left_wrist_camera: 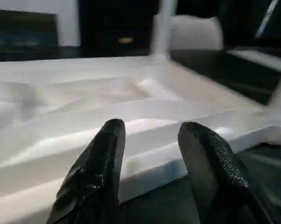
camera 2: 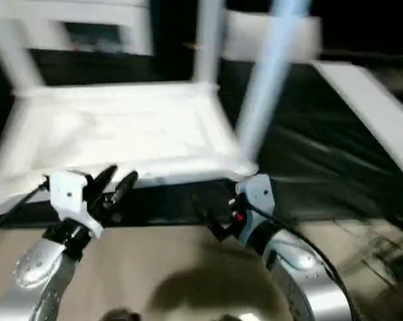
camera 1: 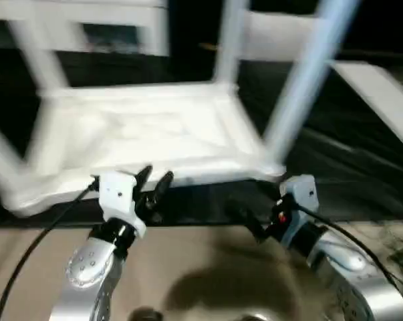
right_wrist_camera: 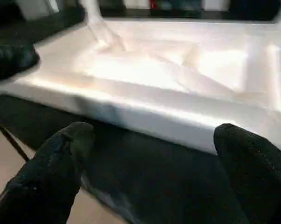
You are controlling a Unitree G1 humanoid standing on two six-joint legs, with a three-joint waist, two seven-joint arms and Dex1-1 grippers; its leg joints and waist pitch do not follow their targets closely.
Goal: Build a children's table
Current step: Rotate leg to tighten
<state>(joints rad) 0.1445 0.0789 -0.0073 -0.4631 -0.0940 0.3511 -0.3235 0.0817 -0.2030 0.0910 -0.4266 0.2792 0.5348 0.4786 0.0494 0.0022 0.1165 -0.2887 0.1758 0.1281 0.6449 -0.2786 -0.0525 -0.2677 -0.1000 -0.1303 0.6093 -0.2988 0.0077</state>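
Note:
The white tabletop lies underside up on the black-covered work table. Legs stand up from its corners: one at the far right, one at the near right, and others on the left. My left gripper is open just in front of the tabletop's near edge; in the left wrist view its fingers frame that edge without touching it. My right gripper is wide open, low beside the near right corner, with the tabletop's rim ahead of it.
A white slanted panel lies on the work table at the right. A white cabinet stands behind, with another pale object at the back. Beige floor lies between me and the table's front edge.

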